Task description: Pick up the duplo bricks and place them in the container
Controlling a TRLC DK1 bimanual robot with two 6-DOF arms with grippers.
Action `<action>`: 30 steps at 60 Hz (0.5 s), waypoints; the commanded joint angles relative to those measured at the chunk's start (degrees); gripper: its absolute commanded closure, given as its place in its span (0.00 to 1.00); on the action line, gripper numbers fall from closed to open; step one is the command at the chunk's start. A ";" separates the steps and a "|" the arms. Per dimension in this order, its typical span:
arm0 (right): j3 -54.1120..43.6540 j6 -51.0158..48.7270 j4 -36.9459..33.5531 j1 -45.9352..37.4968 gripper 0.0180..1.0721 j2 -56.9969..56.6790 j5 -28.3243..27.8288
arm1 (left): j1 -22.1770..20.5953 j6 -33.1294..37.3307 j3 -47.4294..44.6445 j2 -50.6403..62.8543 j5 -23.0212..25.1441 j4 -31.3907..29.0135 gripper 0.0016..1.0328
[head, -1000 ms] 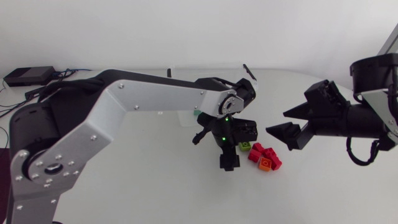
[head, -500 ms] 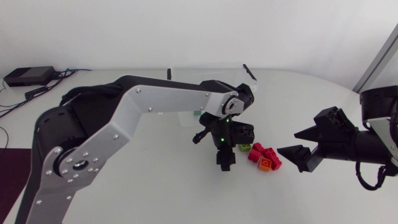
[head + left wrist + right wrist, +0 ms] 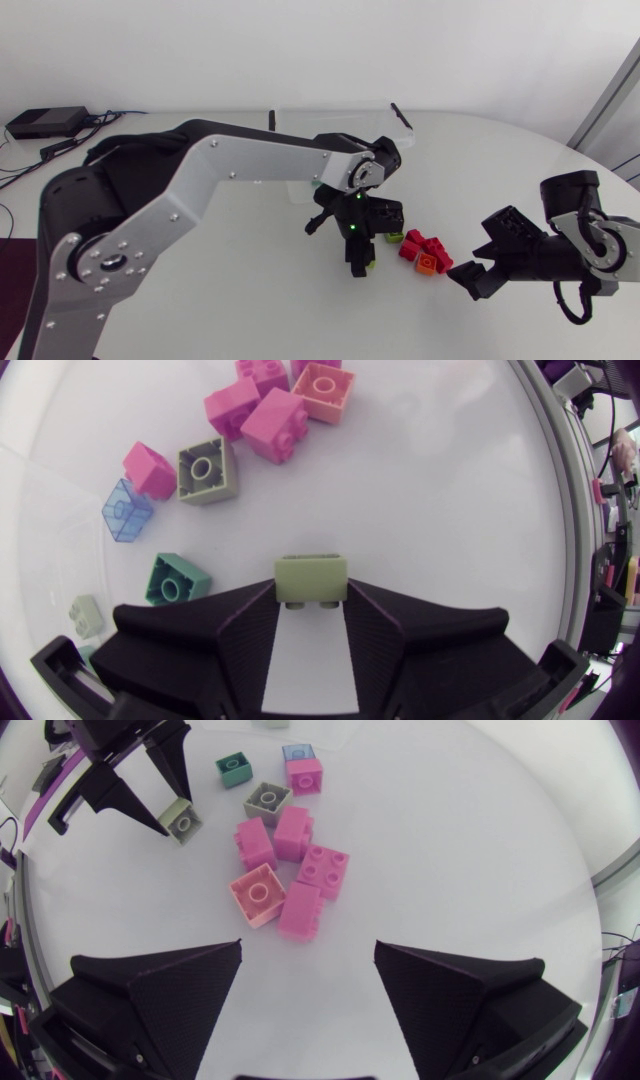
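Left pincer (image 3: 360, 262), head view: just beside a cluster of red and orange plastic bricks (image 3: 425, 254); right pincer (image 3: 472, 272) spread wide. Left wrist view shows more: left pincer clamped on a pale green plastic duplo brick (image 3: 311, 574). Right wrist view: cluster ahead of the spread fingers. Within the last second the right pincer came down toward the cluster.

Bare table (image 3: 480, 850) beside bricks (image 3: 285, 870) (left claw (image 3: 174, 815) opposite)

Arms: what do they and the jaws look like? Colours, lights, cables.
Left arm: flat silver-grey links dotted with screw heads, black joints and base, a green LED lit near the wrist. Right arm: mostly black, with one round silver-grey joint and a black cable looping beneath. Jaws on both: matte black, two broad wedges.
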 commanded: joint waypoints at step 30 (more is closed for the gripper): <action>4.38 5.75 7.12 6.18 0.29 11.07 10.46 | 10.60 -3.61 -7.34 -23.82 5.43 7.17 0.79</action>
